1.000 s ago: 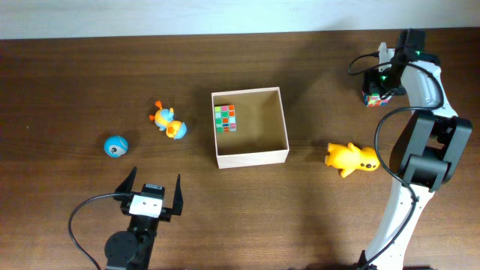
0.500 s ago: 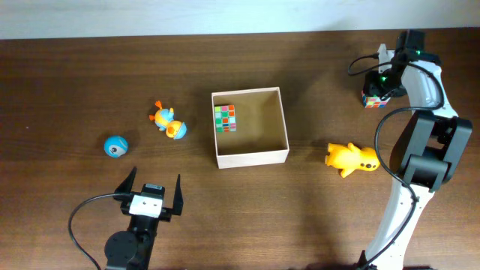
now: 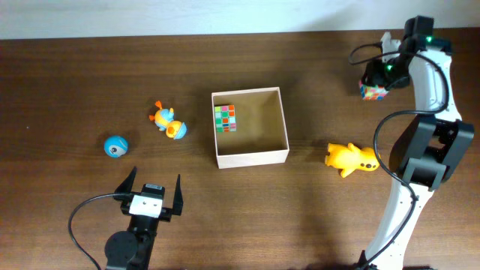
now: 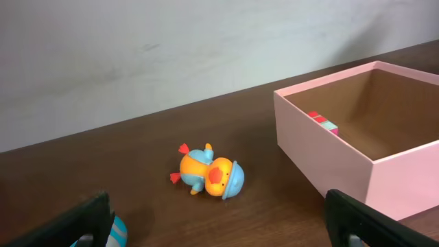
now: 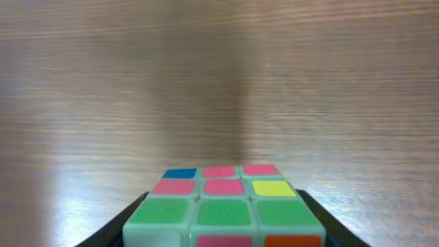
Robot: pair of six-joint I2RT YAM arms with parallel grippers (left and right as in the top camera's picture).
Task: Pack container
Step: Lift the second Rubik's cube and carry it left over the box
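Right gripper [image 3: 377,79] shifted holding cube [image 5: 223,211], sticker colours clear only at wrist

Container [image 3: 253,157] open on top; puzzle cube [image 3: 225,118] takes its back-left corner, rest of floor bare. Bare table between container and right gripper [image 3: 373,85] clamping second puzzle cube [image 5: 223,206]. Yellow duck toy [image 3: 351,159] sits off the container's front-right corner. Orange-blue bird toy [image 3: 168,122] and blue ball [image 3: 115,146] sit apart beyond its opposite wall.

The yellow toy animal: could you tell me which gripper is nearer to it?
Right. The right gripper, shut on a colour cube, is beyond the yellow toy; the left gripper is far off, past the container.
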